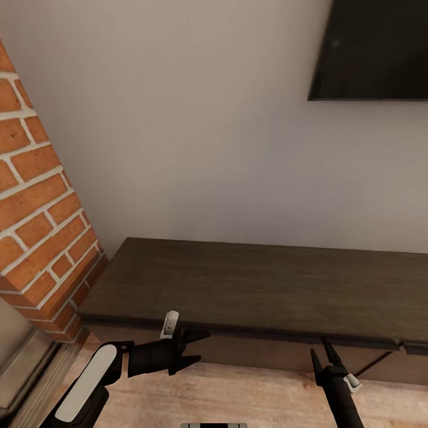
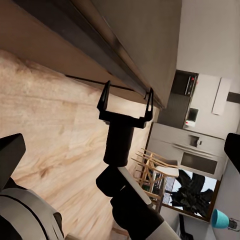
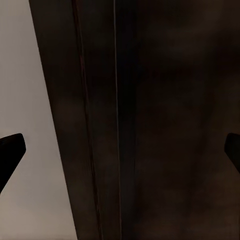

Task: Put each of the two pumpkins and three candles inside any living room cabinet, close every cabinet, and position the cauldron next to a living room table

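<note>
So the robot's parked right in front of the cabinet (image 1: 255,285), the long dark brown wood-grain unit sitting against the pale wall, with its left end tucked up against a red brick column (image 1: 35,196). Its top is bare wood, and the fronts along the near edge look closed at the left end, though toward the right end there's a thin dark slanted line on the front (can't tell if that's a gap or just a seam). The left tool (image 1: 193,346) hangs just in front of the near edge at the cabinet's left half, pointing sideways toward the right, fingers spread with nothing between them. The right tool (image 1: 324,351) is further along the same edge, pointing up at the cabinet's front lip, also spread wide and empty; in the left wrist view you get a clean look at it (image 2: 126,100) with both prongs apart over the wooden floor (image 2: 45,125). A dark TV screen (image 1: 374,50) is on the wall above the cabinet's right end. The right wrist view is just dark wood up close.
</note>
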